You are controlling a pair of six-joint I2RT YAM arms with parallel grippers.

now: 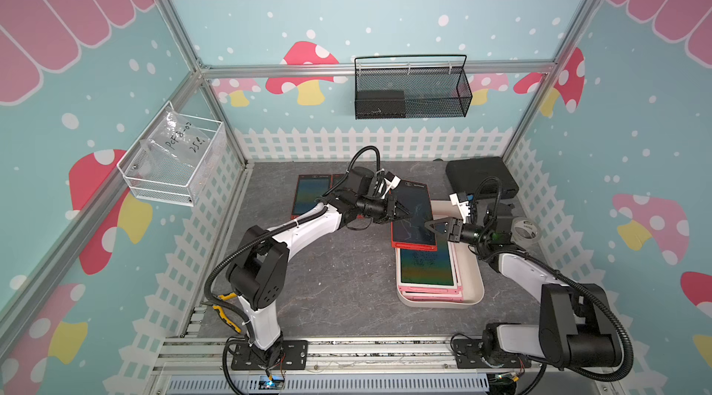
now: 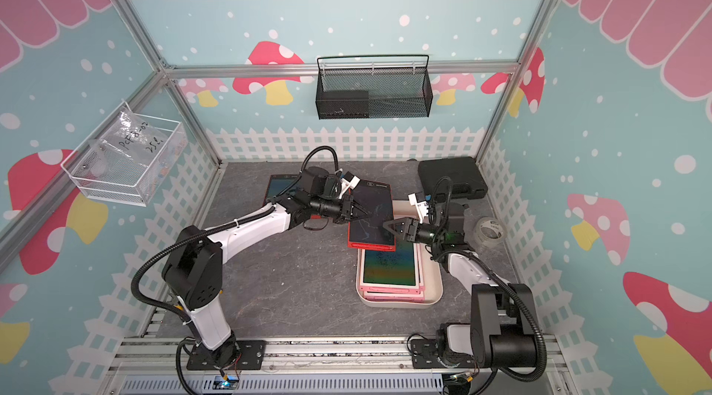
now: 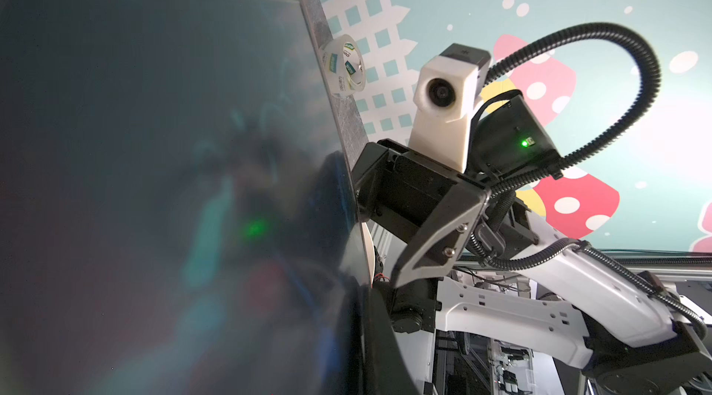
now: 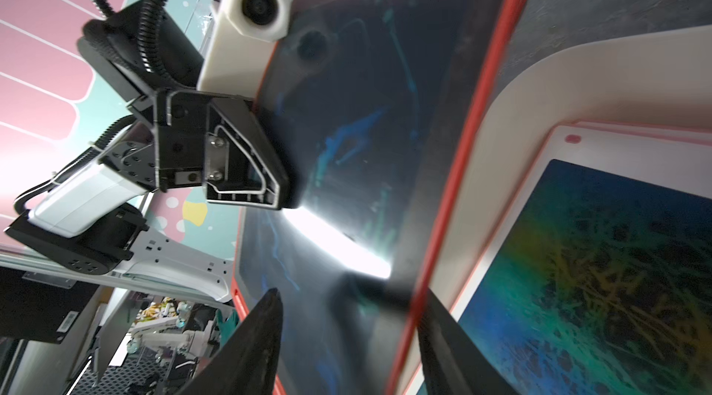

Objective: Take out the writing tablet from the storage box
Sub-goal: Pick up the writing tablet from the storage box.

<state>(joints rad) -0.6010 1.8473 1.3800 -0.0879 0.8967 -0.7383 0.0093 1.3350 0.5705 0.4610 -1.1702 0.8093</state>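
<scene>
Right gripper [image 1: 429, 226] apart, straddling one long edge of the red writing tablet [image 1: 416, 202], left gripper [image 1: 406, 213] clamped on the opposite edge, tablet held over the storage box [image 1: 477, 289] far end, above stacked pink tablets [image 1: 425, 269].

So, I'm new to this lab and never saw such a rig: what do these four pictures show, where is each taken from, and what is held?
Two robot arms stand at the edge of a grey table, each ending in a two-fingered gripper. Two pictures look down from overhead, nearly alike; two come from cameras on the arms' wrists. On the table are a cream box holding pink tablets, a black case and a roll of tape. The left gripper is shut on one edge of a red tablet, held over the box's far end. The right gripper has its fingers apart on either side of the opposite edge.
</scene>
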